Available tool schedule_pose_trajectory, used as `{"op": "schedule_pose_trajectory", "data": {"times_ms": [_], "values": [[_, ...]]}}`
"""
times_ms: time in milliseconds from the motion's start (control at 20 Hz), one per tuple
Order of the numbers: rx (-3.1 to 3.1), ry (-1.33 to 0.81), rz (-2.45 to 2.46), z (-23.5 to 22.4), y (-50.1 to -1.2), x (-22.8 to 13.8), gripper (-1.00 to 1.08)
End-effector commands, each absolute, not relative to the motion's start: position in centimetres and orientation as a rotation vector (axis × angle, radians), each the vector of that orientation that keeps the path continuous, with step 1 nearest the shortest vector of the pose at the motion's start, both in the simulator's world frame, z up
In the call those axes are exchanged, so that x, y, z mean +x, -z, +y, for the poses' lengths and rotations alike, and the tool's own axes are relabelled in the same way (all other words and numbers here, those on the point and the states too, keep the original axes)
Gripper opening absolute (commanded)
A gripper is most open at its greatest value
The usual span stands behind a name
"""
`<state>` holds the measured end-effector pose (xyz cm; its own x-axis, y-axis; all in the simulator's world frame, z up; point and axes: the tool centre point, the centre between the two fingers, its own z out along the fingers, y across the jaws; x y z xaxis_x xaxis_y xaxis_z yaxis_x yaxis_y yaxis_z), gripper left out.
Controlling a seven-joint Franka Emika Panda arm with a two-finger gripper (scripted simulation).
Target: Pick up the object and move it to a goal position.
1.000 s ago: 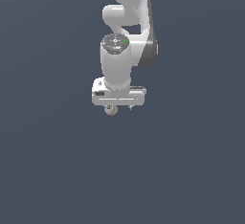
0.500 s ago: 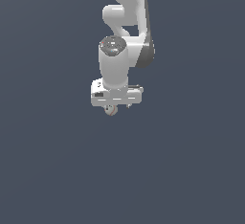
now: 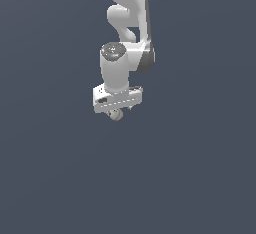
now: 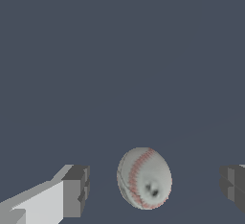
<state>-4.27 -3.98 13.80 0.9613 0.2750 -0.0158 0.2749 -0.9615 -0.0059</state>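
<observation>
The object is a small whitish ball with red stitching, like a tiny baseball. In the wrist view it lies between my two dark fingertips, with a clear gap on each side. My gripper is open around the ball and does not touch it. In the exterior view the ball peeks out just below the white gripper body. The fingers themselves are mostly hidden there. I cannot tell whether the ball rests on the surface.
A plain dark grey-blue surface fills both views. The white arm reaches down from the exterior view's top. No other objects or edges are in view.
The wrist and gripper body have shifted slightly toward the exterior view's left. The ball stays just under the gripper.
</observation>
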Motion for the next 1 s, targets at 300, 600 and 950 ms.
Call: {"op": "schedule_pose_trajectory", "data": {"times_ms": [300,600,950], "values": [[-3.049,-0.013,-0.751,-5.3,-11.7,-6.8,1.0],[-3.002,-0.006,-0.922,-5.9,-10.6,-8.3,1.0],[-2.967,-0.001,-1.034,-6.3,-9.9,-9.3,1.0]]}}
